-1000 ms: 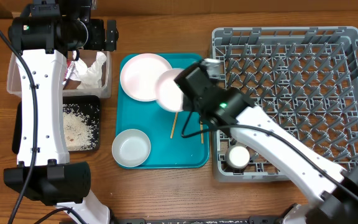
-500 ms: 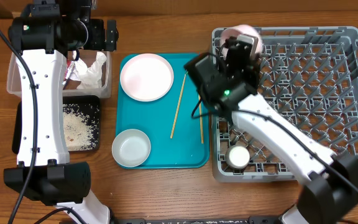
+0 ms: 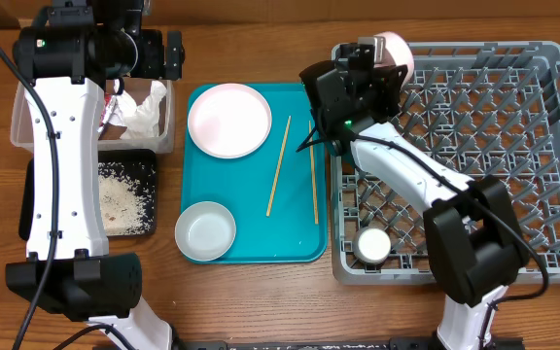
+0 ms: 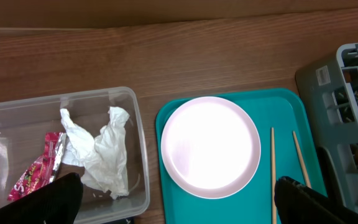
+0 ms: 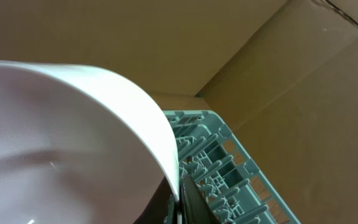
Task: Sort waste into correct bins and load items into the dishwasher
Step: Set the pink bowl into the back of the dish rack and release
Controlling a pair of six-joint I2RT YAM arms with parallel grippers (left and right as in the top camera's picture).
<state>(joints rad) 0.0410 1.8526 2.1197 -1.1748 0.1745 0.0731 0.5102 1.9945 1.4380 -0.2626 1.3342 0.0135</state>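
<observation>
1. Wooden table (image 3: 261,301) scene: the white bowl (image 3: 397,49) is tilted over the dish rack's (image 3: 474,146) far left corner, with the right gripper (image 3: 369,56) clamped on its rim.
2. A small cup (image 3: 372,243) sits in the rack's near left corner.
3. The plate (image 3: 228,120), other white bowl (image 3: 205,231) and two chopsticks (image 3: 278,165) lie on the teal tray (image 3: 251,175) beside the rack.
4. The left gripper (image 3: 171,54) hangs with its fingers spread wide over the clear tub (image 3: 27,126), which holds napkins (image 4: 104,155) and a wrapper (image 4: 39,174).

teal tray (image 3: 295,233) on wooden table (image 3: 261,306) — cardboard (image 5: 104,31) behind
</observation>
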